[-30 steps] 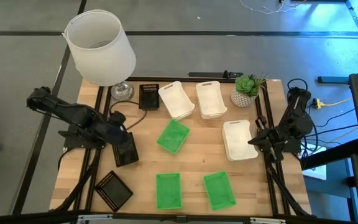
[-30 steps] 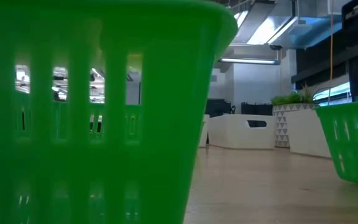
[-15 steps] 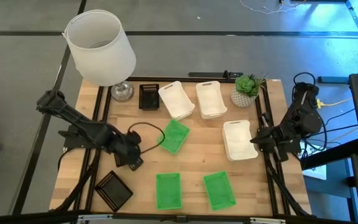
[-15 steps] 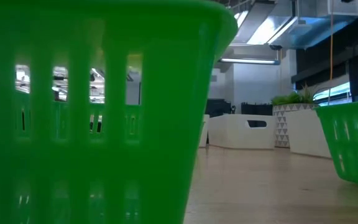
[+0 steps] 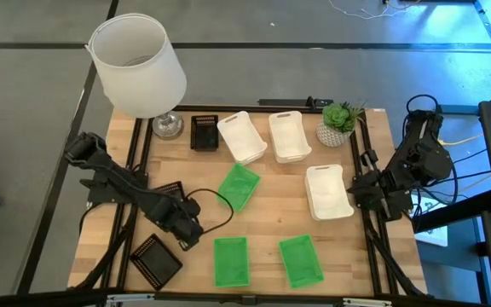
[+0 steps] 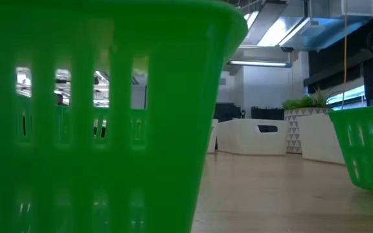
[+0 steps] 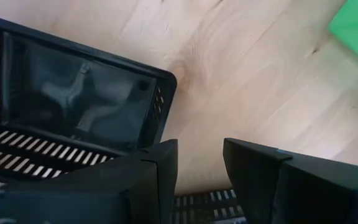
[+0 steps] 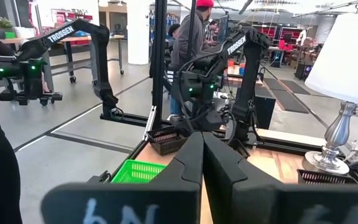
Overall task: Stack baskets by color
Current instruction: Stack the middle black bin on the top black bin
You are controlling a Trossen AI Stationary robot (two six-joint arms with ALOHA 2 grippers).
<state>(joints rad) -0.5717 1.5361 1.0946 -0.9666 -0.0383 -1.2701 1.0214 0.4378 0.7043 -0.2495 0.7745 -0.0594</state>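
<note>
Status: no stack built yet, all stacking left to do. 3x green baskets [image 5: 231, 260] apart, worktop centre to front edge. 3x white baskets [image 5: 290, 136] apart, back-right. Black baskets [image 5: 156, 260] apart: front-left corner, left side and back edge. Left gripper [image 5: 187, 232] open, empty, nr front-left. Right gripper [image 5: 356, 192] shut, empty, right edge.

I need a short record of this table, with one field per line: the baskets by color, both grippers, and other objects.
white baskets: three, unstacked; two side by side at the far edge, one near the right arm
green baskets: three, unstacked; one mid-table, two at the near edge
far black basket: beside the lamp base
middle black basket: partly under the left arm
near black basket: at the near left corner
left gripper: over the table's left side, beside the near black basket
right gripper: fingers shut, holding nothing, at the right edge
other: lamp, potted plant
</note>
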